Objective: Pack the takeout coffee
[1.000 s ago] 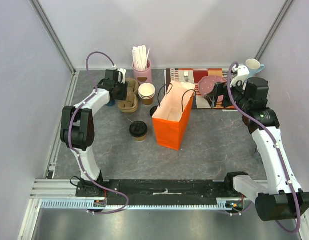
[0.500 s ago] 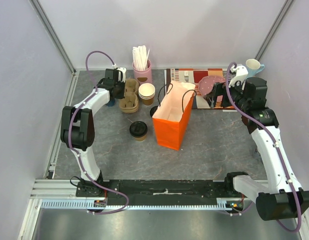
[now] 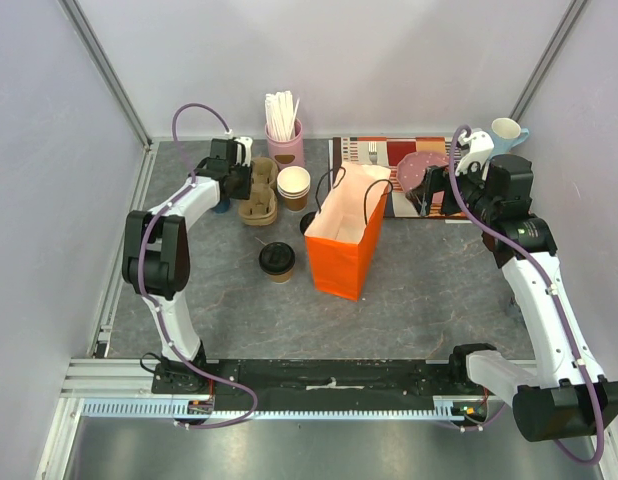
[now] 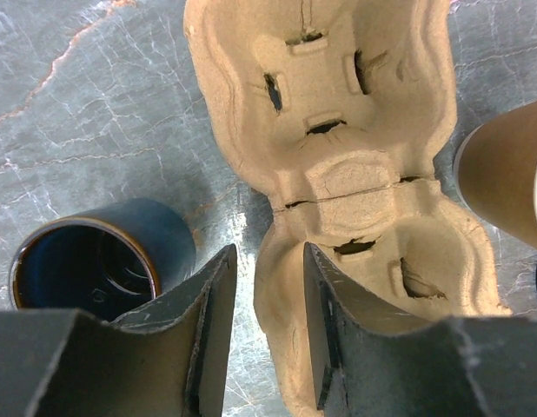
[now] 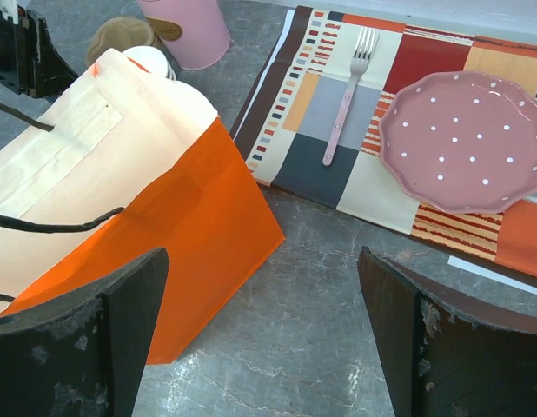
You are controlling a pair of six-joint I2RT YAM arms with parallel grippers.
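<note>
Both parted: right gripper point(image 5: 261, 261) wide beside orange bag point(image 5: 195, 217), left gripper point(image 4: 268, 254) narrowly, perhaps astride pulp carrier point(image 4: 338, 113).

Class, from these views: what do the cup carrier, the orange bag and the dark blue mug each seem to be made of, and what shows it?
Cup carrier: moulded paper pulp, matte, fibrous surface with torn slits. Orange bag: paper, matte, creased, pale inside. Dark blue mug: probably glazed ceramic, glossy wall, brownish rim.
</note>
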